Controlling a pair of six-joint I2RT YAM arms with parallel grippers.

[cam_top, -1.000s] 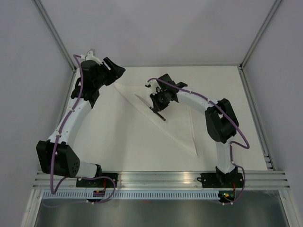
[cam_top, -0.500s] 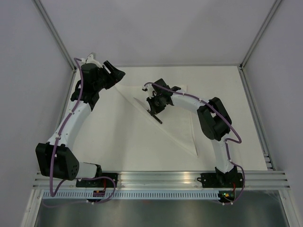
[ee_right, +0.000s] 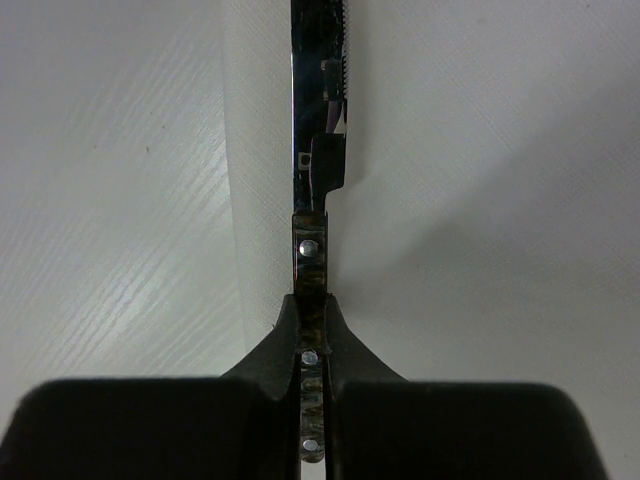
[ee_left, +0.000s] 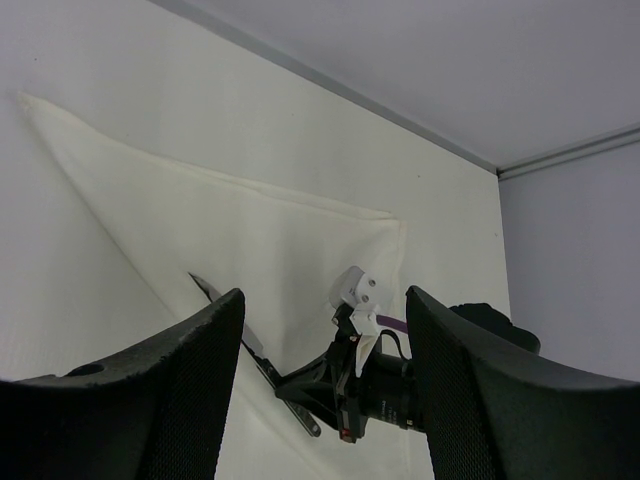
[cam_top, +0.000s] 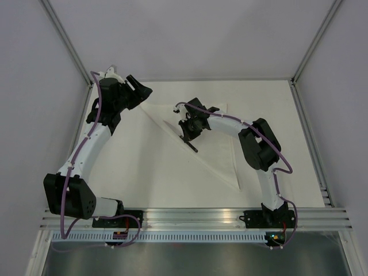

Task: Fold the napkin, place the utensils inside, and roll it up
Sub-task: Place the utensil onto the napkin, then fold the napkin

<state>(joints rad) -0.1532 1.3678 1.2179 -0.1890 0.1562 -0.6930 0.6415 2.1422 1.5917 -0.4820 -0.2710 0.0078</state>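
The napkin (cam_top: 221,152) lies folded into a white triangle on the table. The knife (cam_top: 194,148) lies along its long folded edge, blade pointing to the far left. My right gripper (cam_top: 187,135) is shut on the knife's dark handle (ee_right: 312,260), with the silver blade (ee_right: 318,150) over the napkin's edge (ee_right: 480,200). My left gripper (cam_top: 141,92) is open and empty, raised by the napkin's far-left corner. In the left wrist view its jaws (ee_left: 325,300) stand wide apart above the napkin (ee_left: 250,240), the knife (ee_left: 255,355) and the right gripper (ee_left: 310,390).
The white table (cam_top: 144,172) is walled by grey panels at the back and sides. A metal rail (cam_top: 195,215) runs along the near edge by the arm bases.
My right gripper has shifted slightly left and lower with the knife, toward the napkin's folded edge. My left gripper has barely moved.
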